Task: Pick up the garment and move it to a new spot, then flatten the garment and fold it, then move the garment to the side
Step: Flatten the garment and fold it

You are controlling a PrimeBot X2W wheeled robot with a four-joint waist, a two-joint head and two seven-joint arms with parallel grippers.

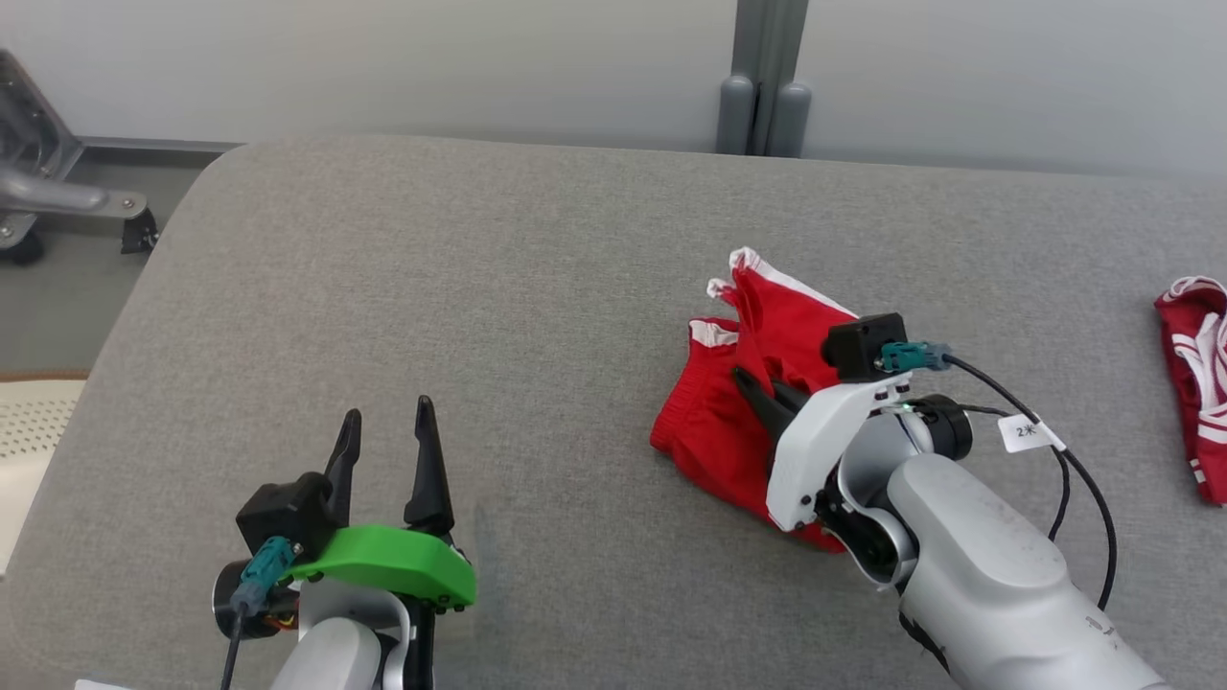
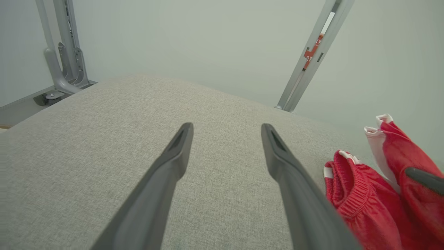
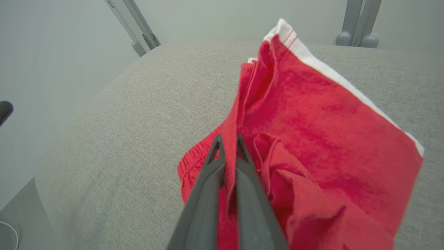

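Right gripper (image 1: 767, 395) is clenched on a pinched fold of the crumpled red shorts with white trim (image 1: 709, 426), which tents the cloth. This is probably the pick-up grip for the move. The shorts lie right of centre on the grey woven-fabric pad (image 1: 479, 287). Left gripper (image 1: 388, 422) is spread wide and empty at near left, likely waiting over free pad. The white cable tag (image 1: 1026, 432) reads "2米". A red-and-white striped garment (image 1: 1198, 383) lies far right, well apart.

Crumpled red garment (image 1: 729, 422), white-trimmed
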